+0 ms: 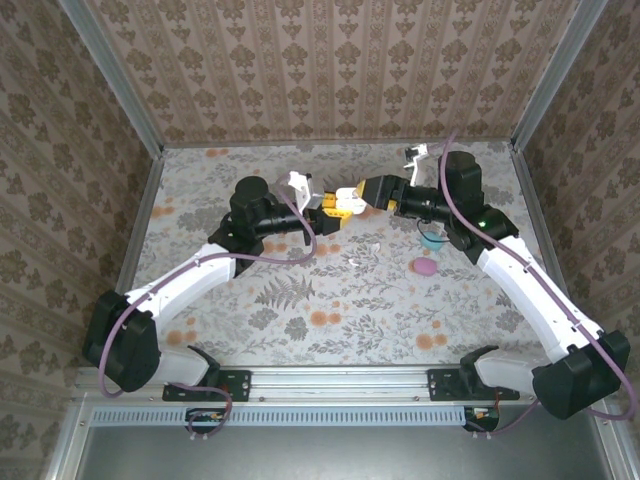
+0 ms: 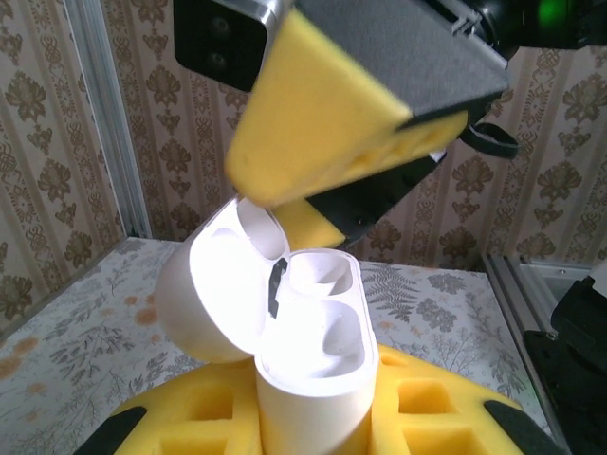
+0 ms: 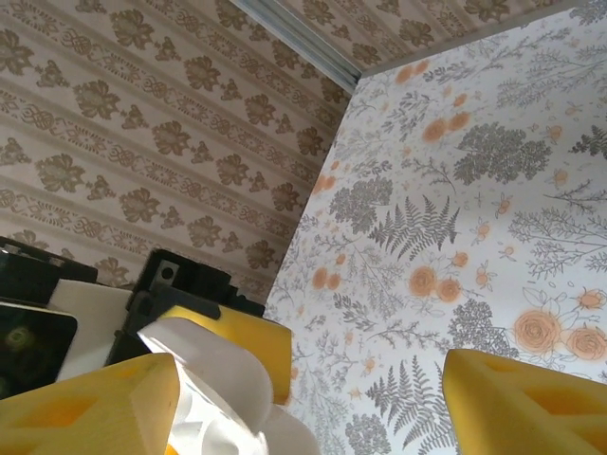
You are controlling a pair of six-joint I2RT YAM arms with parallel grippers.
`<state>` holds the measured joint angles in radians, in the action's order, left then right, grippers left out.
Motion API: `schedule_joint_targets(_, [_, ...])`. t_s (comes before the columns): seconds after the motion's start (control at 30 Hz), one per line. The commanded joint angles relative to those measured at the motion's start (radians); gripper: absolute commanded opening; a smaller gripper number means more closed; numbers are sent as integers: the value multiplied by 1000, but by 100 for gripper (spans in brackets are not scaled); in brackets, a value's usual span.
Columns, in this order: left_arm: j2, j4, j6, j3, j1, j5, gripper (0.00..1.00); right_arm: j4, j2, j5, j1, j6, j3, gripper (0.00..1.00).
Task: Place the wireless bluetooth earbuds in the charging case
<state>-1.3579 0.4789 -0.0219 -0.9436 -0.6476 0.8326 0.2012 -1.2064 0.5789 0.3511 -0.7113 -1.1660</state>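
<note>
Charging case (image 2: pixel 313 365) seemingly upright in left pincer (image 2: pixel 309 428), mouth upward

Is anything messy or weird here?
A little. The white case, held in the left gripper, is open and both holes look empty, while tiny white bits lie loose on the table.

- The open white charging case (image 2: pixel 308 351) sits up in the left gripper (image 2: pixel 313 417). The right gripper (image 1: pixel 355 196) hangs just above it, so little room is left over the case.
- The right gripper's two yellow fingers (image 3: pixel 522 398) stand wide apart.
- A pink case (image 1: pixel 424 266), a teal case (image 1: pixel 433 240) and a tiny white bud (image 1: pixel 352 260) lie by the right arm (image 1: pixel 520 275).
- The near middle of the table (image 1: pixel 330 320) is bare and wide.
- Walls (image 1: pixel 330 70) close in the back and both sides.
</note>
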Motion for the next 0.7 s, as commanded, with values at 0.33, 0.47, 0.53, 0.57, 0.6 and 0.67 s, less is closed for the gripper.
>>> schedule_joint_targets(0.33, [86,44,7,109,34,-78,23,344,-96,-212,-159,261,-25,53])
schedule_joint_targets(0.47, [104,31,15,118,40,-86,22,556,-364,-285,-141,337,-164,46])
schedule_joint_targets(0.53, [112,22,18,118,42,-90,23,623,-473,-376,-102,335,-230,45])
schedule_joint_targets(0.57, [116,19,20,120,42,-91,23,645,-525,-396,-83,333,-264,45])
schedule_joint_targets(0.6, [120,18,20,121,42,-94,22,675,-581,-416,-64,331,-301,46])
schedule_joint_targets(0.67, [128,18,20,126,43,-98,23,726,-671,-491,-24,322,-368,46])
